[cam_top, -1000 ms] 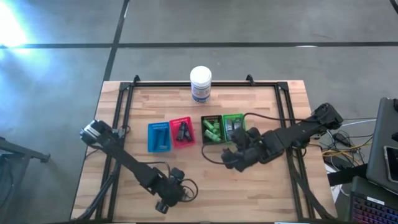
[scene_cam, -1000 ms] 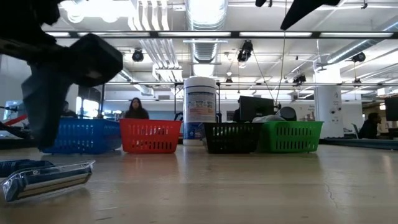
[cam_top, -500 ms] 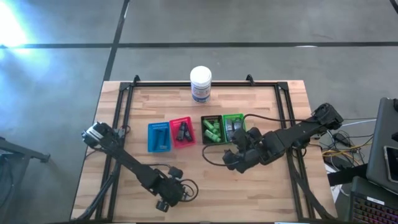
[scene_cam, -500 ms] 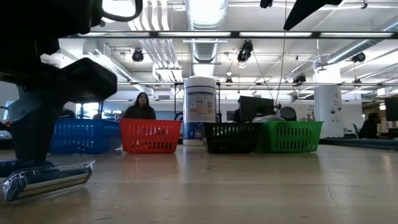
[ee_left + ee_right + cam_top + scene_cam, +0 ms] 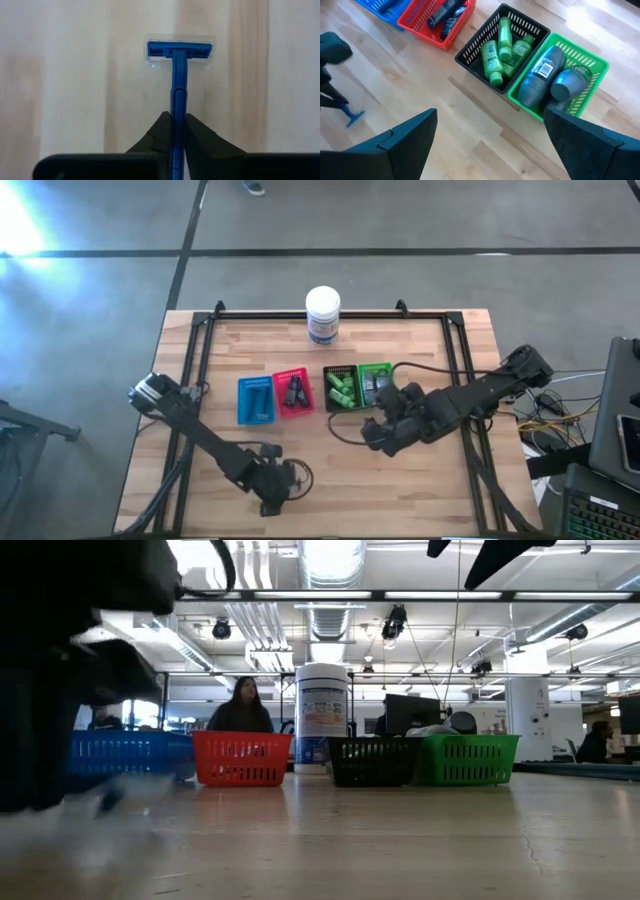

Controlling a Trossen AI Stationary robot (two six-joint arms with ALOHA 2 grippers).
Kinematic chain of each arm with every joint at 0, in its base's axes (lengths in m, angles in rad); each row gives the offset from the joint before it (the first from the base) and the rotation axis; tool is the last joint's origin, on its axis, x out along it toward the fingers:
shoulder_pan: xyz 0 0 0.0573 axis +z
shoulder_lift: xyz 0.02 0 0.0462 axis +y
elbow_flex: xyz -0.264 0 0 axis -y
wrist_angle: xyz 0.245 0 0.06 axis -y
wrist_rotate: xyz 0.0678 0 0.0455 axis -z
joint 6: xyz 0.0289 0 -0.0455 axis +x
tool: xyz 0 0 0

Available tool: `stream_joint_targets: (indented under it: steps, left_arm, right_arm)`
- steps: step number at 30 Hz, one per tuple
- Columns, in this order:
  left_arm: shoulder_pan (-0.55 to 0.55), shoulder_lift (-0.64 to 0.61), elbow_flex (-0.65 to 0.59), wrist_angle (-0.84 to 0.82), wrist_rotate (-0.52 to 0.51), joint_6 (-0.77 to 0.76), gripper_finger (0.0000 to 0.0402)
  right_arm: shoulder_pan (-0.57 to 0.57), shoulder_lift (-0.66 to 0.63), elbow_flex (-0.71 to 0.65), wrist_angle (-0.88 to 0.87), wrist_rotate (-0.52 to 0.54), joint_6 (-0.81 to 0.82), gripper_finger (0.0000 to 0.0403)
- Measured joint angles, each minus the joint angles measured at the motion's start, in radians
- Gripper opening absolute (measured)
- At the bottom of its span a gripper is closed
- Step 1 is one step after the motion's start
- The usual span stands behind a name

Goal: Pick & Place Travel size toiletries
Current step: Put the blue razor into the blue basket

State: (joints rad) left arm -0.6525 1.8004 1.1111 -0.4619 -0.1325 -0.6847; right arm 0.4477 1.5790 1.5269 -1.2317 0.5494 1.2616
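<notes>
A blue razor [image 5: 179,50] with a clear cap over its head is near the table's front edge, and my left gripper [image 5: 270,500] is shut on its handle. The razor also shows in the right wrist view [image 5: 350,115]. My right gripper [image 5: 375,435] hovers open near the black tray [image 5: 340,388] and green tray [image 5: 376,383], holding nothing. Green tubes [image 5: 497,50] lie in the black tray. Grey bottles [image 5: 545,70] lie in the green tray and dark tubes [image 5: 445,12] in the red tray [image 5: 293,392]. My left gripper pinches the razor's thin blue handle [image 5: 176,125] between its two fingers, well back from the head. The fingers point down from above and lie across the handle. The capped head [image 5: 179,50] sticks out ahead of them. Whether the razor is clear of the table I cannot tell.
A blue tray [image 5: 256,400] stands left of the red one, so the trays form one row mid-table. A large white jar [image 5: 323,315] stands at the far edge. Bare wood lies between the row and the near edge. A person [image 5: 240,705] is in the room behind.
My left gripper has come down over the razor that lay on the table near the front edge and now has its handle between the fingers. The razor has left its earlier place in the low view, where that corner is now blurred.
</notes>
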Motion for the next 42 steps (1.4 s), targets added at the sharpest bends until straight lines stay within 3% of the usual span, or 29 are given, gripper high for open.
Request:
stream_joint_targets:
  steps: [5, 10, 13, 20, 26, 30, 38, 42]
  left_arm:
    - [-0.014, -0.111, -0.005, -0.070, -0.169, -0.339, 0.0029]
    - [0.019, -0.281, -0.009, -0.313, -0.358, -0.675, 0.0029]
    - [0.071, -0.394, -0.039, -0.427, -0.407, -0.776, 0.0029]
    - [0.305, -0.629, -0.225, -0.431, -0.400, -0.744, 0.0029]
    - [0.564, -0.718, -0.497, -0.135, -0.157, -0.592, 0.0029]
    - [0.609, -0.727, -0.573, -0.086, -0.159, -0.603, 0.0029]
    - [0.610, -0.727, -0.592, -0.084, -0.204, -0.661, 0.0030]
    - [0.612, -0.726, -0.592, -0.088, -0.229, -0.707, 0.0053]
  right_arm:
    - [0.000, -0.012, 0.000, 0.000, 0.008, 0.001, 0.0364]
    - [-0.001, -0.022, 0.000, -0.010, 0.029, 0.003, 0.0364]
    - [-0.003, -0.022, 0.000, -0.019, 0.035, 0.000, 0.0364]
    - [-0.013, -0.024, 0.000, -0.020, 0.058, 0.028, 0.0364]
    - [-0.029, -0.024, 0.000, -0.020, 0.063, 0.064, 0.0364]
    - [-0.036, -0.024, 0.000, -0.022, 0.064, 0.088, 0.0364]
    - [-0.040, -0.022, 0.000, -0.023, 0.083, 0.131, 0.0364]
    - [-0.043, -0.022, 0.000, -0.026, 0.083, 0.145, 0.0364]
